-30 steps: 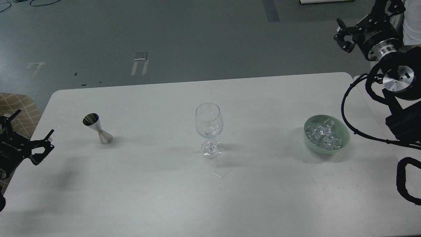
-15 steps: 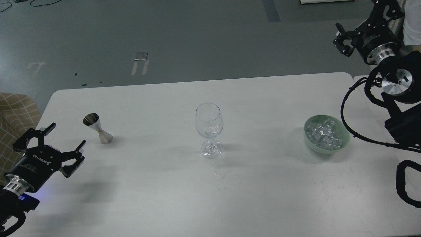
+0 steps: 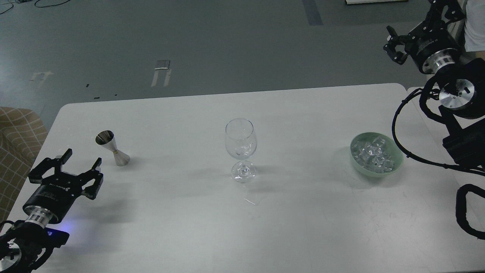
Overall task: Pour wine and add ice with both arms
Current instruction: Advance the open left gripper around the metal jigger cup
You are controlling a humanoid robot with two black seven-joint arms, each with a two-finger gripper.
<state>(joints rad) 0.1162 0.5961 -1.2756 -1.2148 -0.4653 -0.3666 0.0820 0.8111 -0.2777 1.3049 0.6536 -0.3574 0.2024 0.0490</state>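
While the wine glass (image 3: 241, 149) stood untouched at the middle of the white bench (image 3: 310, 227), the left claw (image 3: 77, 167) had come in from the bench's left edge over the last second and now hung low, fingers spread and empty, just beside the steel jigger (image 3: 112, 148) and pointing toward it. That advance suggested the pour was only beginning: the jigger, presumably holding the wine, still had to be gripped and carried to the glass. No liquid could be made out in the jigger's cup, and the glass bowl looked nearly empty, with only faint glints near its bottom.

The right claw (image 3: 394, 45) had barely shifted, raised off the far right corner of the bench and well apart from everything; it seemed fully open and held nothing, though it was small and dark.

The ice (image 3: 373, 153) lay as a heap of clear glassy cubes in the pale green bowl (image 3: 394, 167) on the bench's right side, well apart from the glass, none moved yet.
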